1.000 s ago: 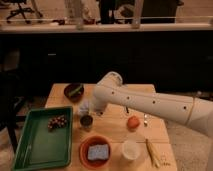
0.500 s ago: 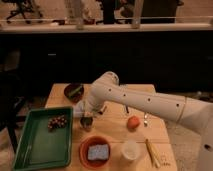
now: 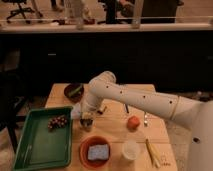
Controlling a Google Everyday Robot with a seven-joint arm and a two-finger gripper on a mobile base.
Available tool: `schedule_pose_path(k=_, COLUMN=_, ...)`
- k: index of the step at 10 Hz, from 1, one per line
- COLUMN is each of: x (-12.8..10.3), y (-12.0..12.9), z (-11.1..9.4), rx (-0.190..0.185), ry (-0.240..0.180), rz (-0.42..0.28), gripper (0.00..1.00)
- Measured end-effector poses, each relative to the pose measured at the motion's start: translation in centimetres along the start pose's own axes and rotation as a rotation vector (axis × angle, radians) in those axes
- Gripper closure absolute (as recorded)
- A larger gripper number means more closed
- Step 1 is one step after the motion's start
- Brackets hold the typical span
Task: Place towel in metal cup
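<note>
Having swung down and left, my gripper now hangs just above the metal cup, fingers closed on the towel, so release looks near.

The wooden desk carries the metal cup just beneath the closed claw. Left of the claw lies a green tray, and behind it a dark bowl. To its right are an orange round thing and cutlery. In front of it stand an orange bowl, a white cup and yellow sticks.
</note>
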Motion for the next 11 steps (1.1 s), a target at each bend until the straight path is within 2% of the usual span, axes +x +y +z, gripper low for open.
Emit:
schedule_pose_path(k=4, x=0.2, y=-0.1, z=0.8, rx=-0.029, ry=-0.004, rz=0.006, gripper=1.00)
schedule_pose_path(k=11, x=0.9, y=0.1, z=1.3, rx=-0.044, ry=-0.003, rz=0.024, gripper=1.00)
